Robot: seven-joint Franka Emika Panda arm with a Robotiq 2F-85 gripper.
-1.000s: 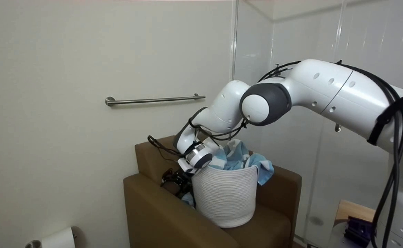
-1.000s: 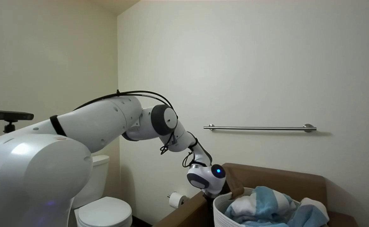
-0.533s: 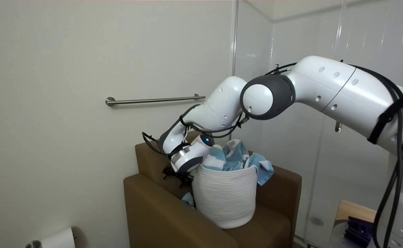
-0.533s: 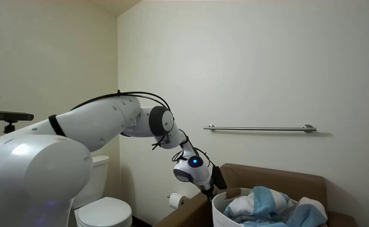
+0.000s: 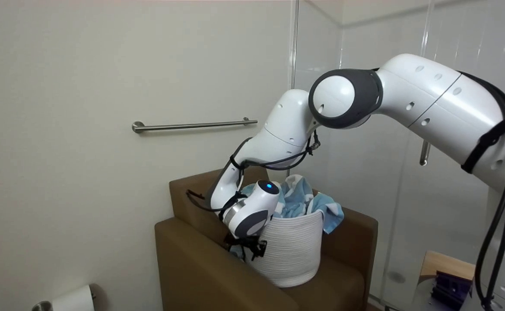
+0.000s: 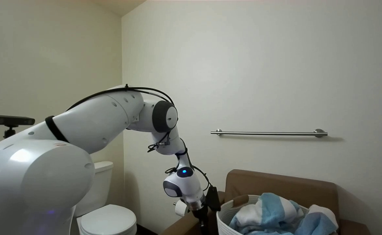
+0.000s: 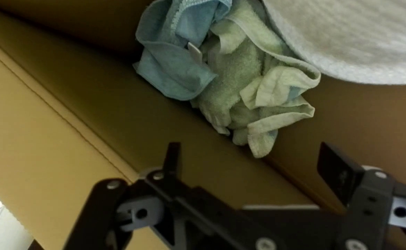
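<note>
- black gripper (image 7: 249, 152), across the bottom of the wrist view: jaws spread wide, one finger left of centre, one towards the right edge, nothing held between them.
- brown armrest (image 7: 32, 139), slanting from the left edge to the lower middle of that view, beside the leftmost finger; whether they touch, i cannot tell.
- pale, crumpled cloth (image 7: 237, 76) with a blue part, upper middle: loose beyond the fingertips, between the armrest and the white basket (image 7: 362, 41). one piece or two, i cannot tell. my judgement: work on it has got only as far as spread jaws near it; no grip is made yet, and it lies outside the basket.
- the basket, upper right there, stands upright on the seat (image 5: 343, 280) just right of centre in an exterior view.
- blue-and-white towel (image 6: 272, 209), lower right of an exterior view: already heaped in the basket, part draped over the rim; that much looks done.
- steel bar (image 6: 269, 133), farther back, right of centre, on the wall (image 6: 259, 65).
</note>
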